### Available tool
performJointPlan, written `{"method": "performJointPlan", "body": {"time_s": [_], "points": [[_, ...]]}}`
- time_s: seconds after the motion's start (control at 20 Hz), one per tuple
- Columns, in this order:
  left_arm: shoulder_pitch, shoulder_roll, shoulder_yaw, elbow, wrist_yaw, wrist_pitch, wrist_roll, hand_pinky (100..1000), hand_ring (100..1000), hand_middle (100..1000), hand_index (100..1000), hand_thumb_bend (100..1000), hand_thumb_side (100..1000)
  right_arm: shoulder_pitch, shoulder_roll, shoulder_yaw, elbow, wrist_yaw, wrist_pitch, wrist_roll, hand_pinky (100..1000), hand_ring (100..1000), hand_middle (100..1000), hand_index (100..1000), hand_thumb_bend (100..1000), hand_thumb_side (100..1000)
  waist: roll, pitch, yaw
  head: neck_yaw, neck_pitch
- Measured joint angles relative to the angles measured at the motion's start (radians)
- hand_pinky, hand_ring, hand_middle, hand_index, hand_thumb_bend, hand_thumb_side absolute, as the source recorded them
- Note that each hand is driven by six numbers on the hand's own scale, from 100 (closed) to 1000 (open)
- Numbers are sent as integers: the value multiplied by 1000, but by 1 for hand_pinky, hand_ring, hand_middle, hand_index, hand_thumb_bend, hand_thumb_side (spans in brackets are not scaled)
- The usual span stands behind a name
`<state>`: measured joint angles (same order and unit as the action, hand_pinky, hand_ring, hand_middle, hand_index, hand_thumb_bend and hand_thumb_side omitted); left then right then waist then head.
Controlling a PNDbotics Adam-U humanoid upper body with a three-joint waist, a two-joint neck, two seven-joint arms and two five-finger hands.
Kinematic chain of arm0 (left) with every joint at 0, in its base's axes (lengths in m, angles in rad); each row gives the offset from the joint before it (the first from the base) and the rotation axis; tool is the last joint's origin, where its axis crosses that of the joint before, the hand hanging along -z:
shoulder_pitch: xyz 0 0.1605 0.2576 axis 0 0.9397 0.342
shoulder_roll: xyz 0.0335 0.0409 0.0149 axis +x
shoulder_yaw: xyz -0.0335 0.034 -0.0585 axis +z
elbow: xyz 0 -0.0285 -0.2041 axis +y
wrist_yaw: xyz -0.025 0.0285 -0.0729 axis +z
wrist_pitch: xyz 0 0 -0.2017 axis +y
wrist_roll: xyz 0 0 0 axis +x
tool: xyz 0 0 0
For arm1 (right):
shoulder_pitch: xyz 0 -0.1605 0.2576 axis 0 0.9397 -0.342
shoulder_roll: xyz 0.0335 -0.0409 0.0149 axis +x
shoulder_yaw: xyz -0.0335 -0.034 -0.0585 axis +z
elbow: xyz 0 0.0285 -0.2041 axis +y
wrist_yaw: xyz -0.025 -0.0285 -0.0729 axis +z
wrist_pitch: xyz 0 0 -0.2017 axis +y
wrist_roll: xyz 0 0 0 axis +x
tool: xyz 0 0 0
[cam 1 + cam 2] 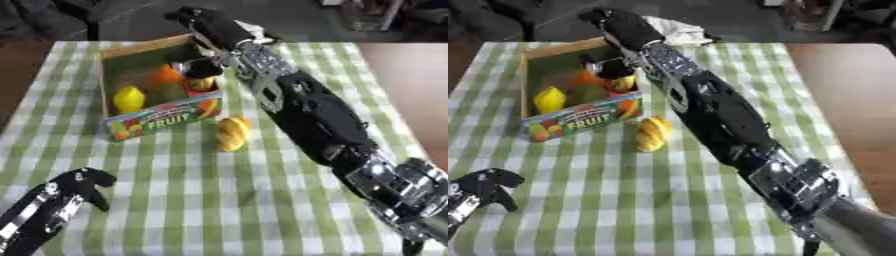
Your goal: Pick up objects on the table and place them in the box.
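A cardboard fruit box [162, 119] with a printed front stands at the back left of the green checked table [219, 200]. Inside it lie a yellow lemon [129, 98], an orange fruit [164, 75] and a dark green thing [171, 93]. My right arm stretches from the lower right up to the box. Its hand [201, 67] hangs over the box's right end, fingers open above a small yellow-orange thing [202, 83]. A yellow-orange ridged fruit [232, 132] lies on the cloth just in front of the box's right corner. My left hand [80, 181] rests at the lower left, fingers relaxed and holding nothing.
A white crumpled thing [677, 30] lies at the table's far edge behind the box. Bare brown tabletop [411, 85] shows to the right of the cloth. My right forearm [315, 117] crosses the right half of the cloth.
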<state>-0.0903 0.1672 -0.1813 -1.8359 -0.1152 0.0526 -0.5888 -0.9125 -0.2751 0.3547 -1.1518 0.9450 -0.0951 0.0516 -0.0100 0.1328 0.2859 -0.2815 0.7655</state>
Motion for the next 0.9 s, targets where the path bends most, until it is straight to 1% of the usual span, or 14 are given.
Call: {"method": "performJointPlan", "body": {"time_s": [0.05, 0.15, 0.2, 0.3, 0.35, 0.45, 0.55, 0.65, 0.8, 0.9], "points": [[0, 0, 0, 0, 0, 0, 0, 605, 518, 706, 706, 100, 780, 8, -9, 7, -19, -24, -9, 25, 775, 874, 801, 933, 180, 469, -1, -1, -5, 3, 0], [0, 0, 1, 0, 0, 0, 1, 605, 518, 706, 706, 100, 779, 26, -38, 27, -74, -85, -35, 109, 782, 879, 802, 926, 163, 455, -4, -4, -18, 10, 0], [1, 0, 4, 0, -1, -1, 2, 605, 518, 706, 706, 100, 778, 38, -57, 36, -107, -118, -48, 162, 784, 880, 804, 927, 161, 452, -5, -6, -26, 14, 0], [2, 0, 8, 0, -1, -1, 6, 605, 518, 706, 706, 100, 778, 71, -99, 51, -188, -185, -71, 281, 791, 882, 809, 925, 151, 413, -6, -12, -42, 22, 0], [3, 0, 9, 0, -1, -1, 8, 605, 518, 706, 706, 100, 778, 90, -120, 55, -230, -215, -77, 340, 797, 882, 813, 921, 151, 352, -7, -13, -49, 26, 0], [5, 1, 13, 0, -2, -1, 10, 606, 518, 706, 706, 100, 777, 128, -158, 62, -313, -255, -85, 454, 802, 877, 808, 910, 156, 322, -8, -17, -62, 32, 0], [10, 1, 13, 0, -3, -2, 12, 606, 518, 706, 706, 100, 777, 168, -186, 65, -380, -263, -89, 554, 803, 875, 800, 900, 159, 330, -7, -23, -70, 38, 0], [11, 1, 15, 0, -4, -3, 14, 606, 518, 706, 706, 100, 776, 202, -199, 65, -412, -259, -89, 627, 804, 876, 813, 910, 170, 362, -7, -25, -75, 42, 0], [12, 1, 18, 0, -4, -4, 15, 606, 518, 706, 706, 100, 775, 234, -200, 78, -399, -228, -90, 692, 810, 882, 848, 941, 198, 375, -2, -29, -77, 44, 0], [12, 1, 19, 0, -4, -4, 15, 606, 518, 706, 706, 100, 775, 241, -193, 86, -357, -194, -94, 701, 815, 891, 872, 958, 222, 375, 2, -29, -77, 44, 0]]}}
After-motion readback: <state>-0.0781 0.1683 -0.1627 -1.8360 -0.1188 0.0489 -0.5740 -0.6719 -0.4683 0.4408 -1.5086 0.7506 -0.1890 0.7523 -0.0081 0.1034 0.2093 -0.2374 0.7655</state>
